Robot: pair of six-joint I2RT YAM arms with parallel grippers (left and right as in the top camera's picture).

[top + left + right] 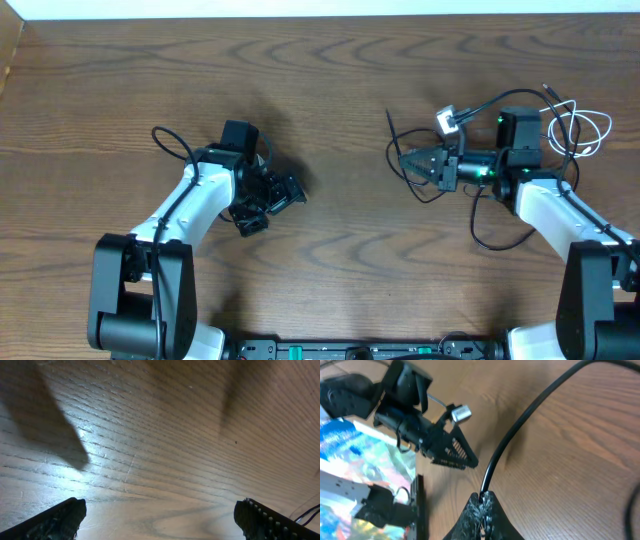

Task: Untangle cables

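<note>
Black cable [486, 482], pinched between right gripper's [484, 504] closed jaws; left gripper [160, 515], jaws wide apart above wooden table [150, 435].

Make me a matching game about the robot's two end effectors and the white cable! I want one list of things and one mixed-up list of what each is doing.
Things:
1. left end effector
2. right end effector
3. white cable

States:
A. shut on the black cable
B. lying in loops, not held
C. open, holding nothing

Pairs: 1-C, 2-A, 3-B
</note>
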